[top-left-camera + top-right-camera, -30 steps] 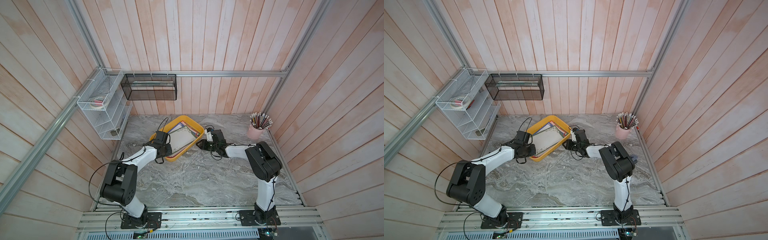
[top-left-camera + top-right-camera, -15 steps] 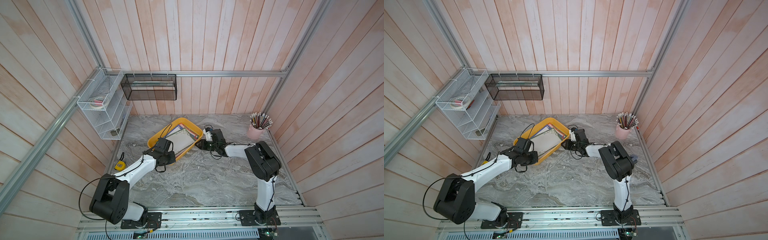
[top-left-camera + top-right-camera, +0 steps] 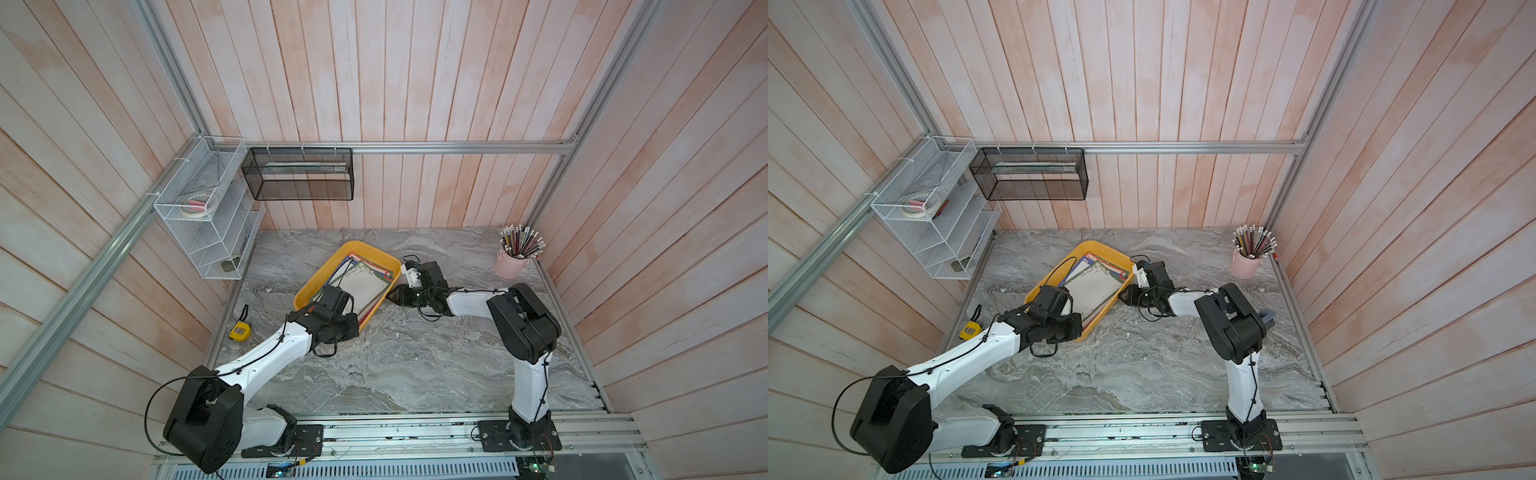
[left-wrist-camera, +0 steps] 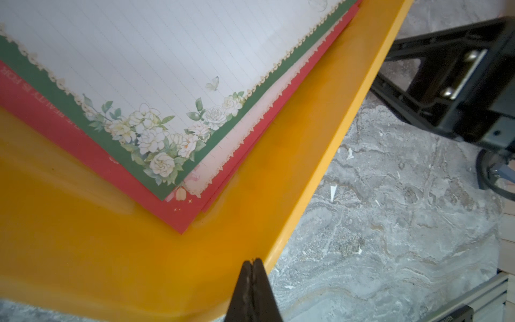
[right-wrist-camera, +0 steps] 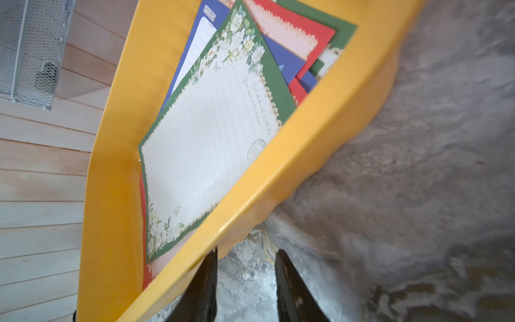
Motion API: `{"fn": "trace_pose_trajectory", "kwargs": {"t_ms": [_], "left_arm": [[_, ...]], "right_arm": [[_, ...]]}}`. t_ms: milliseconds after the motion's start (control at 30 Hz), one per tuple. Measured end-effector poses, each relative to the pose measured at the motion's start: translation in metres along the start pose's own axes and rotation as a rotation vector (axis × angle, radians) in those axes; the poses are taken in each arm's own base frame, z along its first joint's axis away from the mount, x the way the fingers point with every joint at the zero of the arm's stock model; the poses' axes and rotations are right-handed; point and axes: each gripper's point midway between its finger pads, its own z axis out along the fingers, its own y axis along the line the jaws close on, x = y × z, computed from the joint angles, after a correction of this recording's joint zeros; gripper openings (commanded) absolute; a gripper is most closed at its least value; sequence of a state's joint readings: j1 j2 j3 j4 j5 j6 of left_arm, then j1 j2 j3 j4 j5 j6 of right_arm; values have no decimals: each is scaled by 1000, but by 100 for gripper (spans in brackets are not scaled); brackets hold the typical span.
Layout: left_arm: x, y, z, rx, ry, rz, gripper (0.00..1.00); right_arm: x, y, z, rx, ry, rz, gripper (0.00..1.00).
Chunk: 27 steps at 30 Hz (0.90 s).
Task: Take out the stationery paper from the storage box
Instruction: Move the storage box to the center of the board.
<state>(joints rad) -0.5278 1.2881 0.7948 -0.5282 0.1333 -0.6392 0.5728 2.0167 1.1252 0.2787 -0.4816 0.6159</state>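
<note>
1. Only the left wrist view shows the left gripper (image 4: pixel 252 263). Its jaws are pressed together with nothing visible between them, and the tip sits right at the near corner rim of the yellow storage box (image 4: pixel 278 172). In both top views the arm's own wrist hides this.
2. In the right wrist view we see the right gripper (image 5: pixel 247 253) partly open and empty. Bare desk (image 5: pixel 418 167) shows between its fingers, and one finger is just beside the box's outer wall.
3. The stationery paper (image 3: pixel 363 282) lies inside the box. The left wrist view shows a green-bordered sheet (image 4: pixel 156 83) with white flowers on top of red sheets (image 4: pixel 83 147).
4. The right wrist view adds blue sheets (image 5: pixel 281 60) fanned out beneath.
5. In both top views the box sits askew on the desk, between the two arms.
6. Well apart from it we see a pink pencil cup (image 3: pixel 512 266) at the far right corner and a yellow tape measure (image 3: pixel 240 331) at the left edge. On the walls hang a white wire rack (image 3: pixel 208 224) and a black mesh basket (image 3: pixel 299 174).
</note>
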Motion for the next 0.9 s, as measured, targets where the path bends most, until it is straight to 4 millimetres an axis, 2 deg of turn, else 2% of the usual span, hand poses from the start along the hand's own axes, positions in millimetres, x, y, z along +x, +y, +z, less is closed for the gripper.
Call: {"fn": "trace_pose_trajectory", "kwargs": {"t_ms": [200,433,700,900], "left_arm": [[21,-9,-10,45,10,-7,6],[55,0,-10,48,55,-43,7],[66,-2,-20,79,49,-76,7],[76,-2,-24,94,64,-98,7]], "right_arm": [[16,2,-1,-3,31,0,37],[40,8,-6,-6,71,-3,37],[73,16,-7,-16,128,0,37],[85,21,-8,-26,150,10,37]]}}
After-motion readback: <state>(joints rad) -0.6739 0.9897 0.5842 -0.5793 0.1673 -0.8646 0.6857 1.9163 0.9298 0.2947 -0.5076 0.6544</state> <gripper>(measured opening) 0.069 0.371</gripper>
